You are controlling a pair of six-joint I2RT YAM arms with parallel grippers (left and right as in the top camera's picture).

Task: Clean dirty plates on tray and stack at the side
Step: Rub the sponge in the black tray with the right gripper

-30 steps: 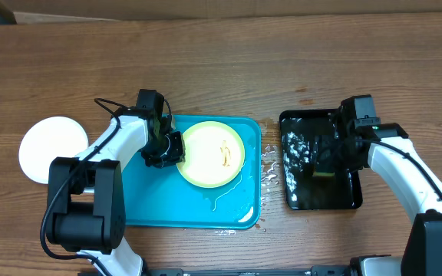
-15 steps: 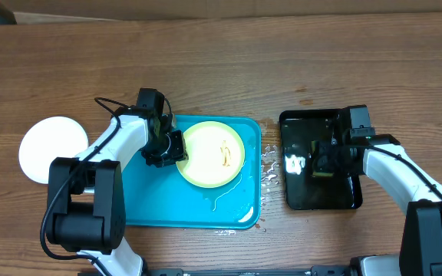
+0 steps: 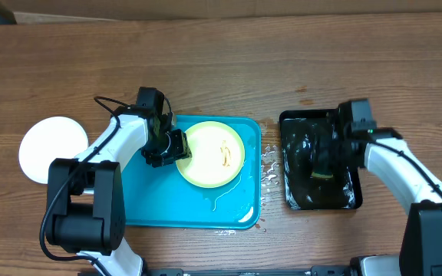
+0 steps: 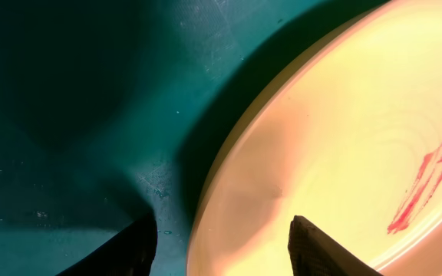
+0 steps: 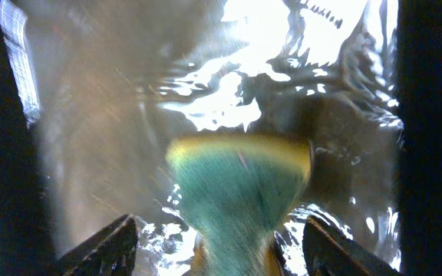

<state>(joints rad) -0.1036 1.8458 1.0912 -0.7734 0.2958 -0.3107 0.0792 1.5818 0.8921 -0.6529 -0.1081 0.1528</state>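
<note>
**Yellow-green plate (image 3: 212, 153) on the tray (image 3: 152, 207), left jaws astride its rim**

We see the plate lying flat in the tray's upper right part. Its right edge is close to the tray's right rim and its far edge is near the top rim. A reddish-brown smear (image 3: 225, 153) marks its middle. Bare tray floor lies open below the plate and to its left.

The left jaws stand partly open at the plate's left edge. One finger (image 4: 140, 245) is over the tray floor and the other (image 4: 321, 249) is over the plate, with the rim between them. They clamp nothing.

A white plate (image 3: 44, 148) rests on the counter (image 3: 221, 61), well off the tray's left side. Right of the tray, past splashed water (image 3: 269, 165) on the counter, sits a black tray (image 3: 294, 201) holding water.

The right jaws stand wide over the black tray. A green-and-yellow sponge (image 5: 236, 188) is between them with a gap at each side. We cannot tell whether it is gripped lower down.
</note>
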